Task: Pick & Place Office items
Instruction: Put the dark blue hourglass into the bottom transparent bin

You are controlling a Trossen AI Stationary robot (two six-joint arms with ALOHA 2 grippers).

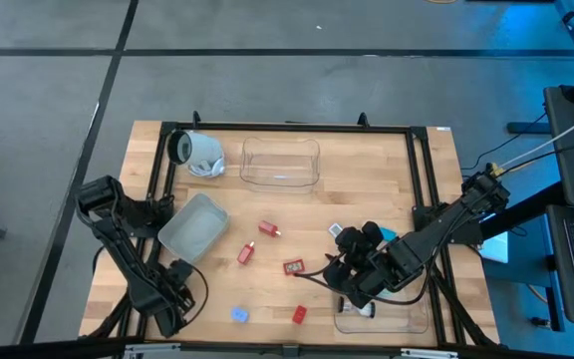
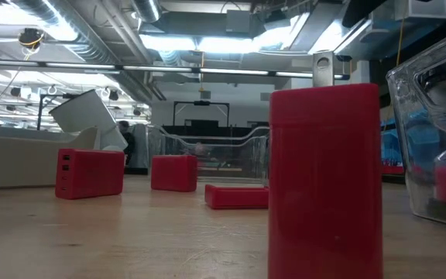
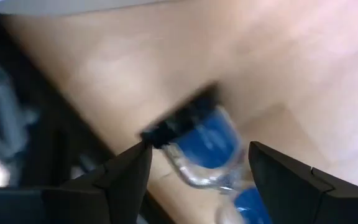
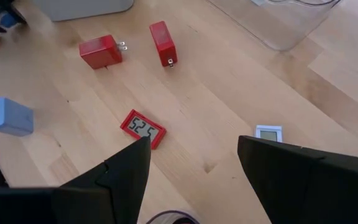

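Note:
My left gripper (image 1: pixel 174 295) is low at the table's near-left corner. It is open, and its fingers stand on either side of a blurred blue and clear item with a black end (image 3: pixel 199 142). My right gripper (image 1: pixel 337 271) hovers open over the near-right part of the table. Below it lie a flat red display piece (image 4: pixel 143 129) and a small white one (image 4: pixel 268 132). Two red plug blocks (image 4: pixel 101 51) (image 4: pixel 161 42) and a blue plug block (image 4: pixel 8 116) lie farther off on the wood. Another red block (image 1: pixel 298 313) stands near the front edge. My left gripper has its open fingers around the blue and clear item (image 3: pixel 213 149). One fingertip (image 3: pixel 138 158) is close to the item's black end, but the view is blurred and I cannot tell whether it touches.
A white-grey cylinder (image 1: pixel 197 153) and a clear tray (image 1: pixel 280 163) sit at the far side. A frosted tray (image 1: pixel 193 226) lies left of centre. Another clear tray (image 1: pixel 407 321), holding items, is at the near right under my right arm. A black frame (image 1: pixel 422 170) borders the table.

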